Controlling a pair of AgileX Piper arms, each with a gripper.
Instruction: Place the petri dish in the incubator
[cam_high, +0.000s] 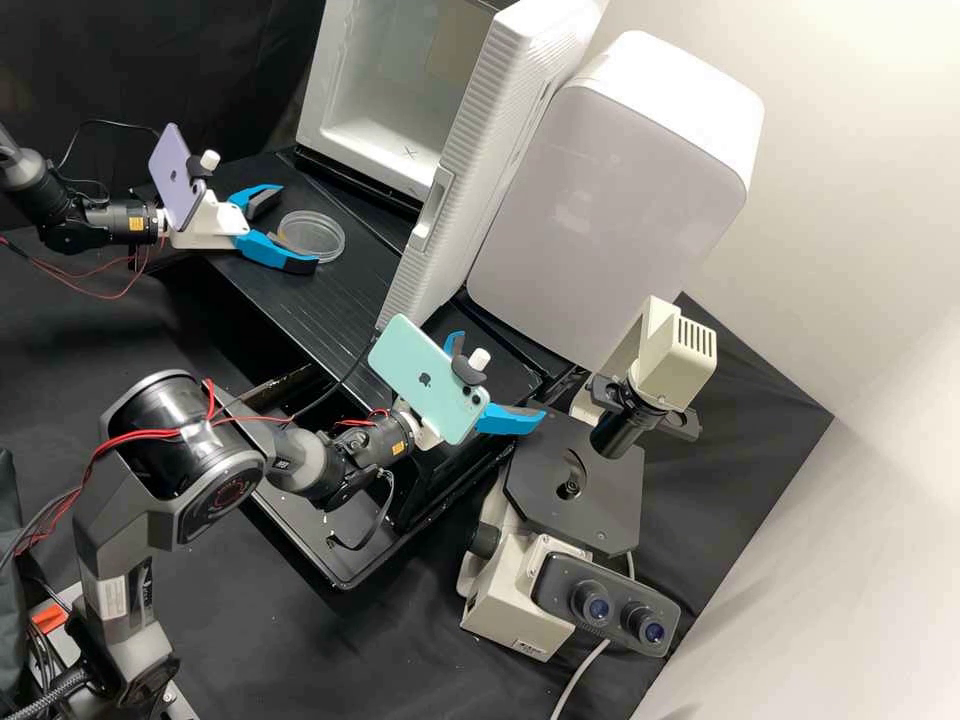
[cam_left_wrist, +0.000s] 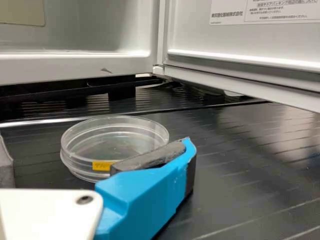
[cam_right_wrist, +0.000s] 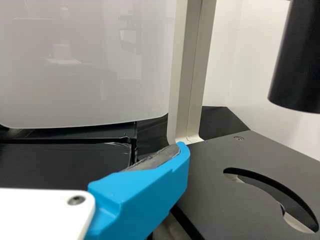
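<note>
Petri dish (cam_high: 312, 236): clear, lid on, with a small yellow label (cam_left_wrist: 102, 165) on its side wall. It sits flat on the black counter (cam_high: 330, 310), just in front of the open chamber of the incubator (cam_high: 380, 90). It is outside the incubator and not on the chamber floor.

Incubator door (cam_high: 480, 150): swung wide open, standing edge-on beside the chamber.

Left hand (cam_high: 288, 230): low over the counter in front of the incubator, at the dish.
- The blue fingers (cam_left_wrist: 150, 195) are spread, one to each side, and the dish lies at the gap between their tips.
- In the left wrist view, one finger's grey pad is just beside the dish's near wall. I cannot tell whether it is touching.
- The dish rests on the counter and nothing is pinched.

Right hand (cam_high: 500, 378): well apart from the incubator chamber, on the other side of the open door.
- It is spread and holds nothing.
- In the right wrist view, one of its fingers lies over the edge of the black microscope stage (cam_right_wrist: 240, 165).

Microscope (cam_high: 560, 580): stands beyond the incubator door, just beside a white rounded housing (cam_high: 620, 190) that sits next to the door.
</note>
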